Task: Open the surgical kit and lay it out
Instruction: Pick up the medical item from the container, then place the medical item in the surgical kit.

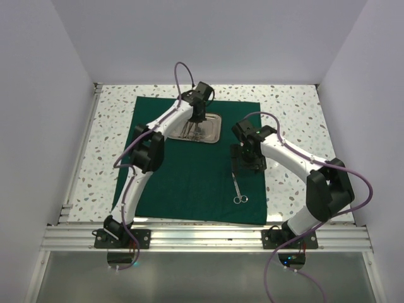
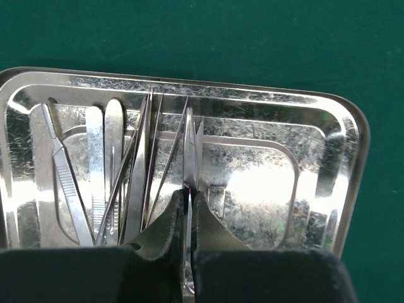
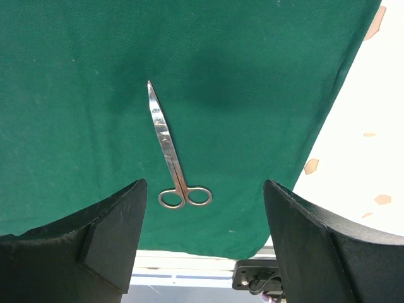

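The fingers (image 2: 158, 233) of the left gripper (image 2: 188, 208) are pressing nearly together and pinching a thin instrument (image 2: 189, 158), whose pointed silver tips are reaching across the tray (image 2: 353, 145) floor toward its far rim. The gripper is hanging straight over the tray, near its middle in the top view. Other instruments (image 2: 104, 164) are lying in a loose fan in the tray's left half, several crossing one another; which kinds they are is hard to tell, though one is looking like a flat scalpel handle. The tray is sitting on the drape (image 1: 183, 183), which is lying spread flat on the table (image 1: 107, 139). The right gripper (image 3: 205, 189) is hovering to the right of the tray and nearer the arm bases, its fingers (image 3: 113, 233) standing wide apart and holding nothing. Below it the scissors (image 3: 169, 148) are lying flat on the drape, apart from the tray on that same near-right side, rings pointing toward the bases and closed blades pointing back toward the tray's side of the cloth.
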Motion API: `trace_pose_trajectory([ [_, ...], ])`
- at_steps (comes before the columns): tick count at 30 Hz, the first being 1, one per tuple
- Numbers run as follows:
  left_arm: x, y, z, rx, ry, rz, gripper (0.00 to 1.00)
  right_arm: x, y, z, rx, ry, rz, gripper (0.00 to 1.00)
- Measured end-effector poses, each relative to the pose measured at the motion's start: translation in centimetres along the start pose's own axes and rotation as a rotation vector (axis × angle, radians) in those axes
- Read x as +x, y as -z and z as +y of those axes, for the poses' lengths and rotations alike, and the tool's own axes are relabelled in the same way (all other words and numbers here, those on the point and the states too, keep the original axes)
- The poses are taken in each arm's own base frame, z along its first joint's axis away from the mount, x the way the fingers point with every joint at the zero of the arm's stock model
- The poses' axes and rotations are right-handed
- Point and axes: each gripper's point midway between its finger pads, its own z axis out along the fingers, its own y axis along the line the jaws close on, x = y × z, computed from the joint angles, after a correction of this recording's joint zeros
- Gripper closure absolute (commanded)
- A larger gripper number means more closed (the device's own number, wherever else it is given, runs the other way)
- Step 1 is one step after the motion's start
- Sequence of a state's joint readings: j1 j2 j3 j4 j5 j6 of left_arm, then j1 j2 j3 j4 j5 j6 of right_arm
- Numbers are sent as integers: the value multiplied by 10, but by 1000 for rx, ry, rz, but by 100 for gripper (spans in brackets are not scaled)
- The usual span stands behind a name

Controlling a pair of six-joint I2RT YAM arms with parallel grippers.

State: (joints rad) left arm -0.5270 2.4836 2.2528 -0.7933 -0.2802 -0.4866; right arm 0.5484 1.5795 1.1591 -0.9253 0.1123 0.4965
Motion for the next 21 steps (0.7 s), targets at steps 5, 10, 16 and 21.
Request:
trace_pose_trajectory([
  [5,-17,23,-4,34,16,-37,100,0,1,0,0,7,0,22],
  [10,-27,49,-4,64,50,-59,100,0,1,-1,1,11,1,18],
  [16,4,79,-4,98,88,-11,100,-2,14,-10,32,-16,-40,2],
  [21,60,110,-34,152,64,48,100,-9,62,-27,43,-111,-191,2],
])
